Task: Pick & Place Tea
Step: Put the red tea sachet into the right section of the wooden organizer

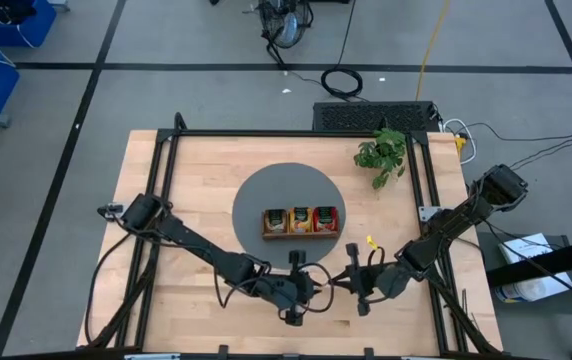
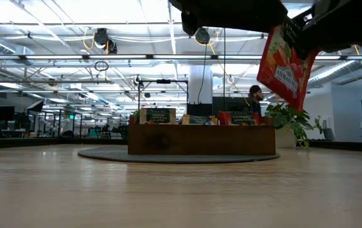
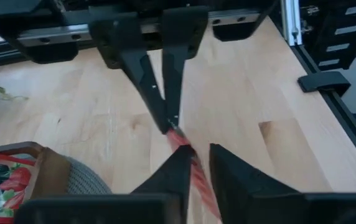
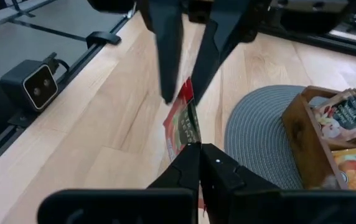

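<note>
Midair, the right claw [image 4: 200, 148] pinches the red tea sachet [image 4: 183, 127] shut; the left claw [image 3: 196, 155], slightly parted around it, should release fully before any pull toward the wooden tray [image 1: 301, 221].

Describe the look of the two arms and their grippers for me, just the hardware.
Both arms are dark, nearly black, built of slim jointed links with loose black cables looping alongside. The left gripper and right gripper each end in two flat, matte-black fingers that taper to narrow tips from a wide, blocky black carriage. A small yellow tag shows on the right arm. No printed markings are readable.
</note>
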Robot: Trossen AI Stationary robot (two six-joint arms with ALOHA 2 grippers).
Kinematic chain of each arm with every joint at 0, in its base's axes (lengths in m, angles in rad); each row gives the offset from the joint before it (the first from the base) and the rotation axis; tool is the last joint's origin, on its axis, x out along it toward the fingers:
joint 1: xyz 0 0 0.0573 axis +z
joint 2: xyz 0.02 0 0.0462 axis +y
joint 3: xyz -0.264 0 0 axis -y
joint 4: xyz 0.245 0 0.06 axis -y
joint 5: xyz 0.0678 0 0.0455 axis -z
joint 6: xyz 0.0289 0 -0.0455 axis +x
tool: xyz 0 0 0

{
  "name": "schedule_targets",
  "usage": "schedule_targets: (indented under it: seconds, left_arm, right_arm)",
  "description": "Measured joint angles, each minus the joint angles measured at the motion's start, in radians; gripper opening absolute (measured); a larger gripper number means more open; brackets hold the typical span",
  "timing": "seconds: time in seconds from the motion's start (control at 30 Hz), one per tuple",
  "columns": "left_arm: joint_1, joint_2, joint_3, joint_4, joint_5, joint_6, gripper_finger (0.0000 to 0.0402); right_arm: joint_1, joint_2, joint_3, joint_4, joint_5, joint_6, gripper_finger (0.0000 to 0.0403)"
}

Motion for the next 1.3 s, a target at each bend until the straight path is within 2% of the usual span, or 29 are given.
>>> schedule_targets:
  seconds: [0.2, 0.33, 0.5, 0.67, 0.73, 0.83, 1.0, 1.17, 1.3]
  left_arm:
    - [-0.018, -0.007, 0.0, -0.062, 0.001, -0.028, 0.0127]
    - [-0.055, -0.011, 0.001, -0.159, 0.036, -0.053, 0.0147]
    - [-0.114, -0.01, 0.001, -0.28, 0.003, -0.109, 0.0113]
    - [-0.185, -0.01, -0.011, -0.287, -0.063, -0.09, 0.0023]
    - [-0.208, -0.01, -0.013, -0.251, -0.101, -0.047, 0.0009]
    - [-0.23, -0.01, -0.013, -0.209, -0.125, 0.014, 0.0013]
    - [-0.24, -0.009, -0.013, -0.22, -0.124, 0.007, 0.0006]
    - [-0.238, -0.009, -0.022, -0.228, -0.124, 0.0, 0.001]
    - [-0.239, -0.007, -0.052, -0.226, -0.124, -0.003, 0.0014]
  right_arm:
    - [-0.022, -0.016, 0.0, -0.05, 0.004, 0.0, 0.0]
    - [-0.063, -0.07, 0.044, -0.21, 0.007, 0.027, 0.0]
    - [-0.138, -0.091, 0.204, -0.557, 0.008, 0.043, 0.0]
    - [-0.244, -0.063, 0.334, -0.807, 0.006, 0.038, 0.0]
    - [-0.287, -0.061, 0.355, -0.834, 0.002, 0.011, 0.0]
    - [-0.354, -0.061, 0.361, -0.844, -0.034, -0.001, 0.0]
    - [-0.444, -0.05, 0.361, -0.848, -0.125, -0.011, 0.0]
    - [-0.497, -0.014, 0.362, -0.855, -0.176, -0.007, 0.0]
    - [-0.505, 0.04, 0.361, -0.868, -0.178, -0.005, 0.0]
